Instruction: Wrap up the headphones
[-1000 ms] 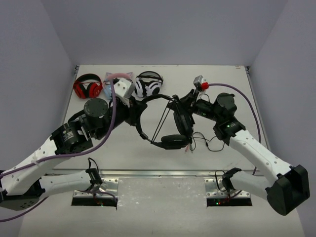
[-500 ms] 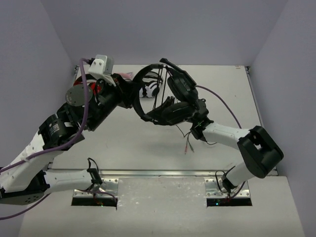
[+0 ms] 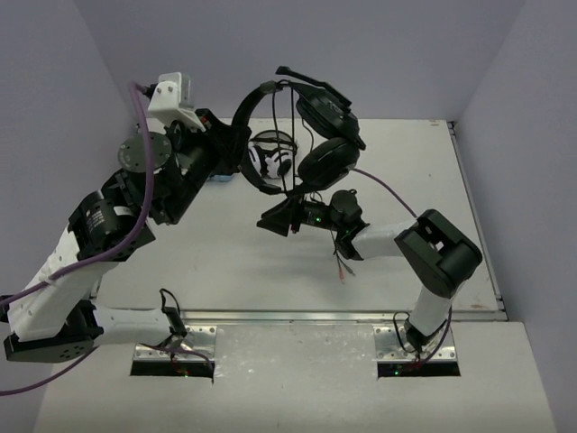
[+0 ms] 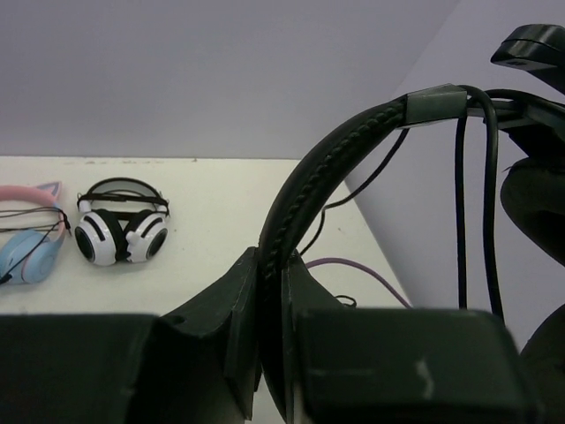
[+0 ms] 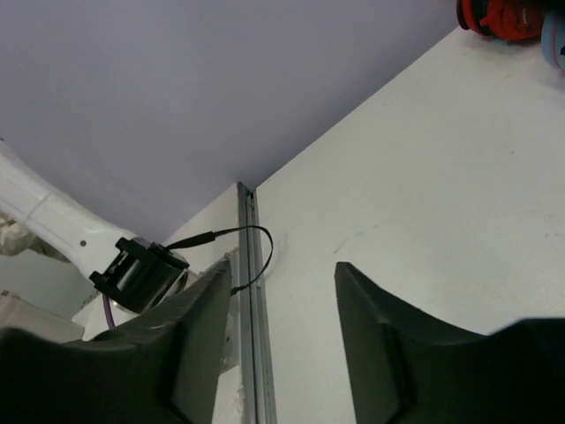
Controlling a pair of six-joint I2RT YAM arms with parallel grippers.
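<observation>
Headphones [image 3: 315, 126] hung high in the air over the back of the desk [image 3: 424, 180], not touching it. Your left claw [image 3: 230, 144] was clenched on the padded band [image 4: 327, 177]; the left wrist view showed the band squeezed between its two fingers. The two fat ear cups [image 3: 326, 161] dangled off to the right of that claw, one above the other.

Your right claw [image 3: 275, 218] was let go and had nothing in it. In its own wrist view [image 5: 282, 283] the fingers stood apart, with only bare desk between them. It sat low, under the ear cups and nearer to you than they were.

The thin black cable [image 3: 296, 135] was the part that mattered. It dropped from the band almost straight down, so its long line ran up and down. It passed just beside the right claw, and its loose end lay on the desk close by. I think your right arm was the nearer one for catching the cable, since the left was busy holding the band. The grab would have to come in from the side, across the hanging line.

A black-and-white pair [image 4: 122, 234] and a red pair [image 5: 503, 18] lay at the back of the desk, well apart from all this.
</observation>
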